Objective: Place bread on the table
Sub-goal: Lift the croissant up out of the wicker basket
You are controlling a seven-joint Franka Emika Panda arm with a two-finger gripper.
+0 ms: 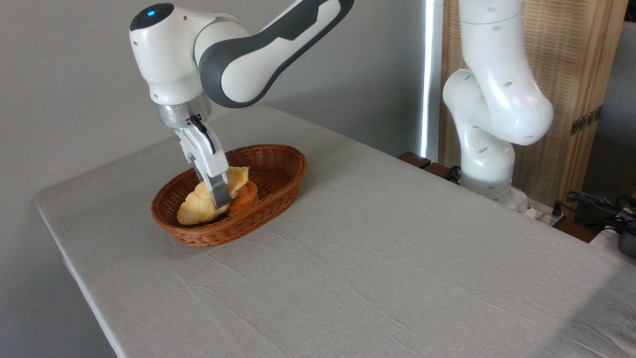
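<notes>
- Your gripper [218, 201] is down inside the wicker basket [278, 191], and its near finger [217, 191] stands across the middle of the bread [198, 206]. The far finger is hidden behind it, so you cannot tell whether the jaws are clamped on the loaf or only straddle it.
- The bread lies in the basket, running from about 7 o'clock to 1 o'clock. Its middle is covered by the finger, and only the two knobbly ends show.
- A small orange-brown bun [244, 198] sits touching the bread at its 3 o'clock side, partly masked by the finger and the loaf.
- Whether the bread rests on the basket floor or is raised off it is hard to make out.
- The table [397, 258] is cut off at the lower and right edges; the basket stands toward its 10 o'clock corner.
- The arm's upper links leave the top of the view.
- Your count: one bread, one bun, one basket, one table, one gripper.
</notes>
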